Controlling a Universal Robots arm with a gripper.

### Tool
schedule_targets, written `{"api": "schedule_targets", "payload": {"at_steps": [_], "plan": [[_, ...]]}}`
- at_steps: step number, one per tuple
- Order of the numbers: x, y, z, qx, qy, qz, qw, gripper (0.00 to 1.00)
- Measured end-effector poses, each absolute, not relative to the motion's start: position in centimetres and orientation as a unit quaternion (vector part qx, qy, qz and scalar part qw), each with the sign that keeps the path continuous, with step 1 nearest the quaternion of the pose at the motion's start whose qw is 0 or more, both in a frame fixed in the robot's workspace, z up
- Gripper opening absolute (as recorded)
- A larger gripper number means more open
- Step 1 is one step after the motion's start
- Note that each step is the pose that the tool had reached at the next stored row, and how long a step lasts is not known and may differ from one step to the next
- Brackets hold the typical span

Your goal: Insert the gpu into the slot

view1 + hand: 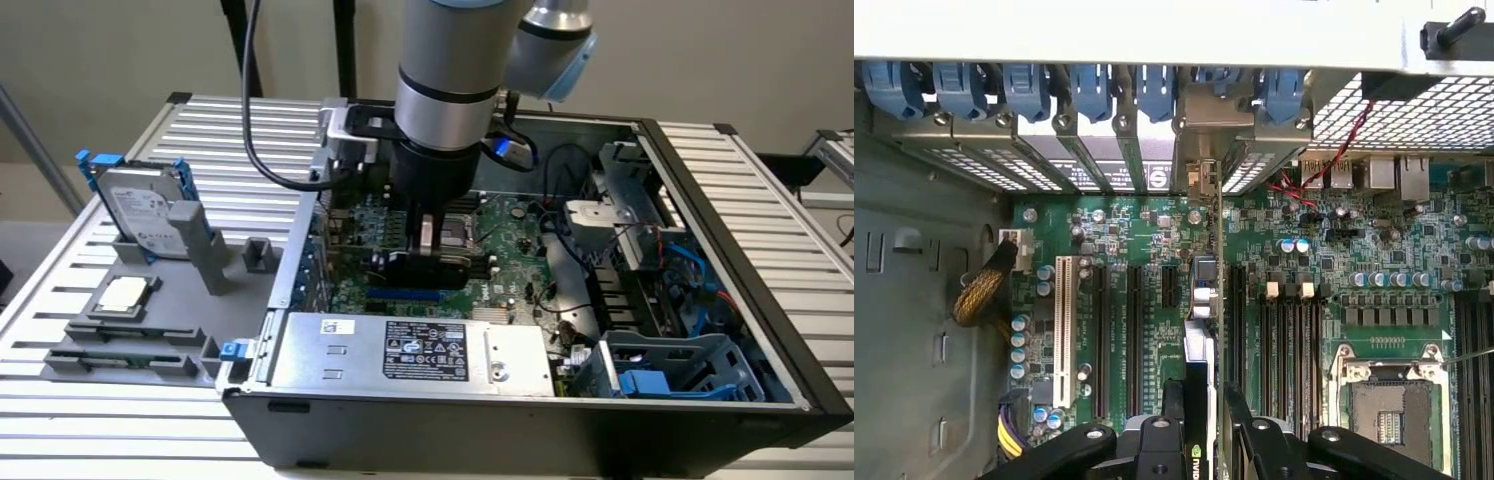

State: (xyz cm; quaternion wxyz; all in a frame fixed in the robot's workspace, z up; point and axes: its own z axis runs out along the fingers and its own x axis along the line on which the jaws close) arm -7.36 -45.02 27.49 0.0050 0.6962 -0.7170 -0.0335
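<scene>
gpu (447, 270) shroud: dark glossy plastic is seen. slot (404, 297): moulded in smooth bright-blue plastic. Motherboard (1144, 225): finished in matt green laminate, dotted with shiny metal capacitor tops. Power supply box (320, 350): bare silver sheet metal, dull sheen, with a white paper label (424, 351) stuck on. Case (534, 440): wall coated dark, matt. Counter (120, 440): built of ribbed, satin grey metal slats. Clips (1024, 90): blue plastic.

A silver cylindrical arm (451, 60), a pale-blue joint cap (575, 62), a black cable (252, 100) and a black, screw-studded gripper (1206, 405) were seen.
</scene>
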Motion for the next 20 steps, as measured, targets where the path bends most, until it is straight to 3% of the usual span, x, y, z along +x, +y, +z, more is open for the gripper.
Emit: {"api": "schedule_targets", "payload": {"at_steps": [20], "plan": [[-7.18,-45.02,26.59,0.697,-0.716,-0.038,0.006,0.26]]}}
